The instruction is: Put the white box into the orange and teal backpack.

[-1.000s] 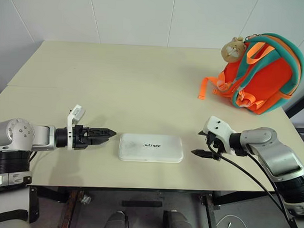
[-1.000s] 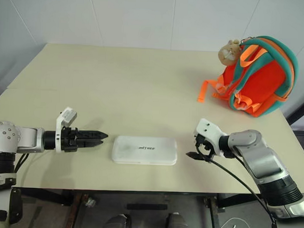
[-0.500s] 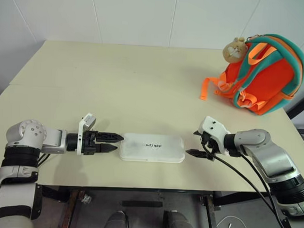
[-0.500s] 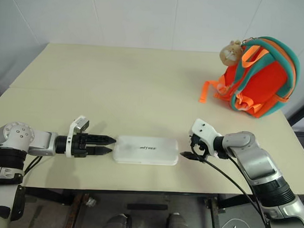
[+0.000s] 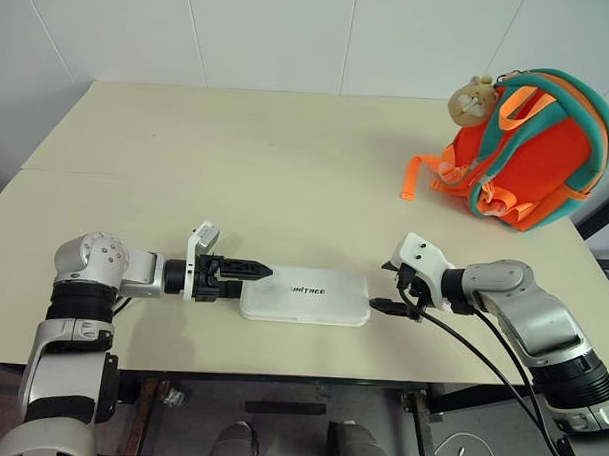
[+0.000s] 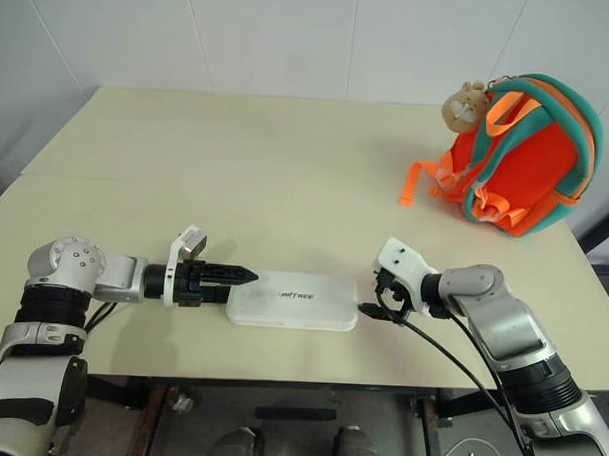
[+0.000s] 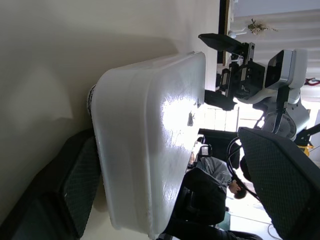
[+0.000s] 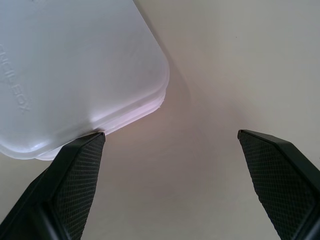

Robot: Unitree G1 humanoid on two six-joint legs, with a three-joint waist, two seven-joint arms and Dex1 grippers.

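The white box (image 5: pixel 305 294) lies flat near the front edge of the table (image 5: pixel 236 176), its long axis running from the robot's left to its right, the dark lettering on its lid readable from the robot's side. The left gripper (image 5: pixel 245 271) points along that axis, its fingers spread with the box's left end between them: one fingertip sits above the lid, the other is hidden beside the box. The right gripper (image 5: pixel 384 294) hangs just off the right end, fingers spread wide, one pad close to the box's corner. The orange and teal backpack (image 5: pixel 522 146) stands well apart at the far right corner.
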